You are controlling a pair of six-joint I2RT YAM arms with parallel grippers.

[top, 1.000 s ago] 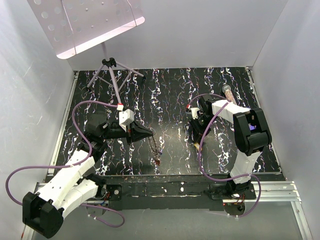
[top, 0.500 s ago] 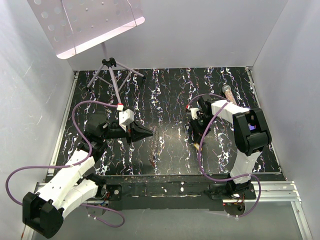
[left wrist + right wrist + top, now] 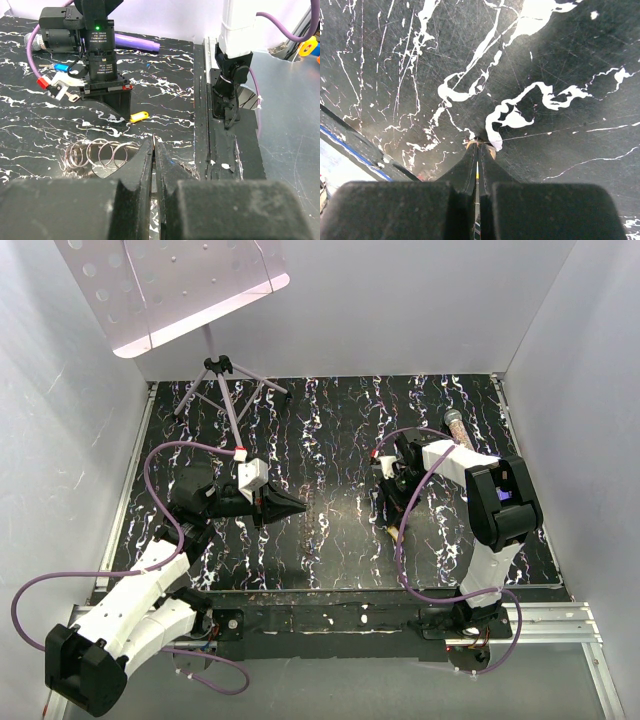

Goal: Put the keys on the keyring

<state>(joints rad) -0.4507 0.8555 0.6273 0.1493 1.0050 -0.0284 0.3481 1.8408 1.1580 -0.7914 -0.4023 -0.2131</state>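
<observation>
Keyring (image 3: 95, 153): coil of wire loops hanging in the air from the left claw (image 3: 154, 146) and partly hidden by its finger.
Left claw: fingers nearly shut, holding the keyring. It sits high with the coil, probably placed to steady it.
Right claw (image 3: 478, 146): pinched together, tips down at the surface. A yellow sliver shows between the fingers, so it seems to grip the yellow-headed key (image 3: 139, 116) edge-on by one end, leaving the rest free for threading.
Other keys: blue-headed key (image 3: 60, 67) lies behind the right claw, well apart from the keyring; red-headed key hangs on the keyring.
Progress: red-headed key already on the keyring, by my reading.
Risk: the thin key could twist or slip in the pinch.
</observation>
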